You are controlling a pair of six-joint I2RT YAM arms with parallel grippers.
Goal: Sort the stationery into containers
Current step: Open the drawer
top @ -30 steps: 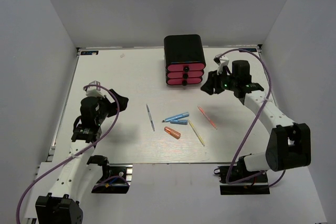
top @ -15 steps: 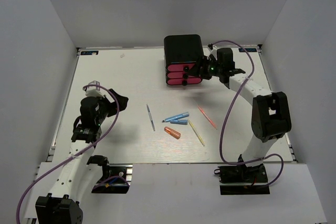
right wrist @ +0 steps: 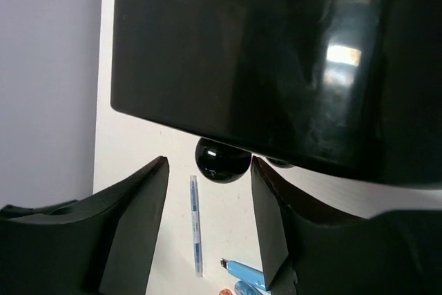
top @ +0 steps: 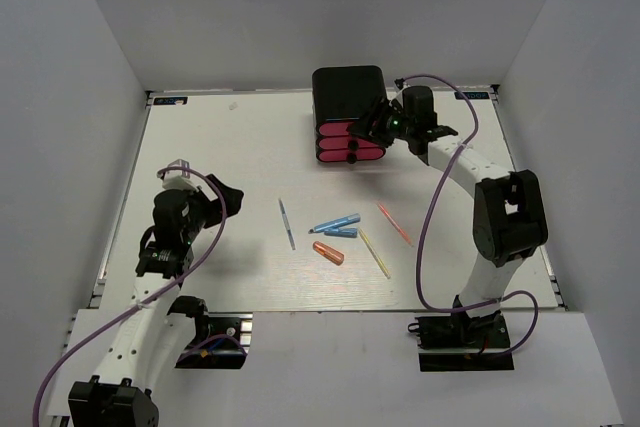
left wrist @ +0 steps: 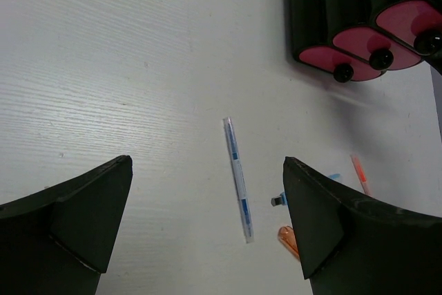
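Overhead and wrist views of a white wood-grain table (top: 230, 147). At its far middle stands a small black rounded cabinet (top: 349, 93) holding three stacked pink drawers (top: 352, 143), each with a black round knob. All three drawers are pushed in, so what they contain is hidden.

The right hand (top: 375, 125) is at the right front of the cabinet. In its wrist view the fingers are apart, with one black round knob (right wrist: 222, 160) between the tips. One tip seems to meet the knob and the other stands clear of it, though the angle makes contact hard to judge.

The left hand (top: 226, 194) hovers over the left part of the table, spread wide with nothing in it.

The stationery lies loose on the table in front of the cabinet and well apart from it:
- a thin grey-blue pen (top: 287, 224)
- a blue marker (top: 336, 222)
- a short blue capsule-like piece (top: 341, 233) just beside the marker
- a short orange capsule-like piece (top: 328, 253)
- a thin yellow stick (top: 375, 254)
- a thin red-pink stick (top: 394, 224)
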